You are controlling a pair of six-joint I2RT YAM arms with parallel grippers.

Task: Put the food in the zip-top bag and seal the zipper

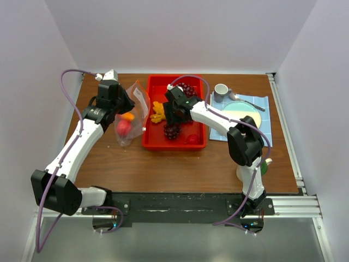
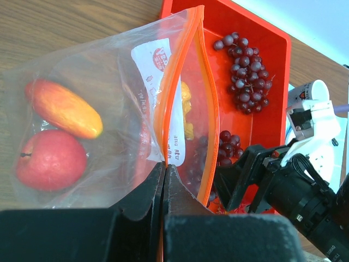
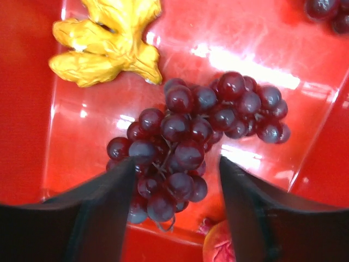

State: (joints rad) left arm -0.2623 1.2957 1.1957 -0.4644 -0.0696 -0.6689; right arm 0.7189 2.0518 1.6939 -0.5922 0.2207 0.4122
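Note:
My left gripper (image 2: pixel 164 169) is shut on the mouth edge of the zip-top bag (image 2: pixel 109 71) and holds it up left of the red tray (image 1: pixel 147 143). The orange-red zipper (image 2: pixel 210 109) gapes open. Inside the bag lie a red-orange mango (image 2: pixel 65 109) and a round red fruit (image 2: pixel 52 161). My right gripper (image 3: pixel 177 169) is down in the tray, open, straddling a dark purple grape bunch (image 3: pixel 185 136). Its left finger is above the grapes and its right finger stands apart from them. A yellow-orange cluster (image 3: pixel 109 43), a second grape bunch (image 1: pixel 188 89) and another red fruit (image 3: pixel 221 245) lie in the tray.
Right of the tray, a blue cloth (image 1: pixel 262 101) carries a pale plate (image 1: pixel 242 114), a grey mug (image 1: pixel 221 90) and a spoon (image 1: pixel 245 101). A green object (image 1: pixel 264 166) sits by the right arm's base. White walls enclose the wooden table.

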